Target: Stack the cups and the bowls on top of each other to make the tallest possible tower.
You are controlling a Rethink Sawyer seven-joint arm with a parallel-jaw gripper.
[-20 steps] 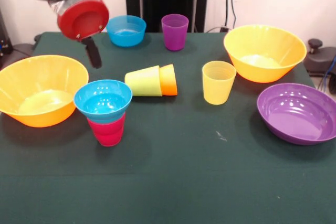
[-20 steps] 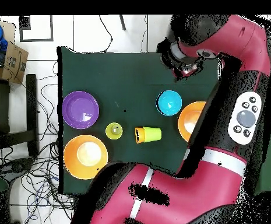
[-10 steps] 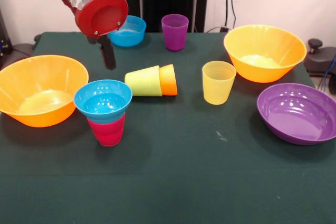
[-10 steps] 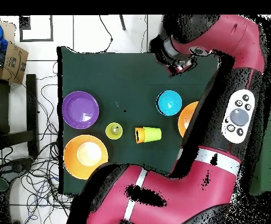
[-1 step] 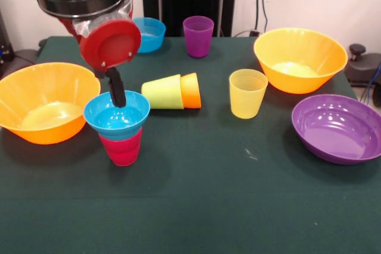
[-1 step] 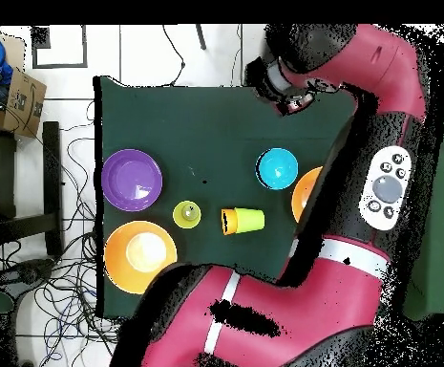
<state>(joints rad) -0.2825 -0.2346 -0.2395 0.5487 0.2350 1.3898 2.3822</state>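
Observation:
A cyan bowl (image 5: 116, 114) sits on an upright red cup (image 5: 122, 148), forming a short tower left of centre. My gripper (image 5: 115, 90) hangs in front of it, its red round face toward the camera. Its black lower end overlaps the bowl's rim in the front view. From overhead the gripper (image 6: 285, 89) lies apart from the cyan bowl (image 6: 278, 168), toward the table edge. A lime green cup (image 5: 162, 92) lies on its side, nested with an orange cup (image 5: 191, 90). A yellow cup (image 5: 247, 92) and a purple cup (image 5: 198, 35) stand upright.
Large orange bowls sit at the left (image 5: 44, 108) and back right (image 5: 300, 57). A purple bowl (image 5: 339, 126) is at the right, and a deeper blue bowl (image 5: 150, 33) at the back. The arm (image 6: 359, 191) covers much of one table side in the overhead view.
My gripper moved right from above the left orange bowl, then dropped lower in the front view, so its black end now overlaps the cyan bowl. The cups and bowls have not moved.

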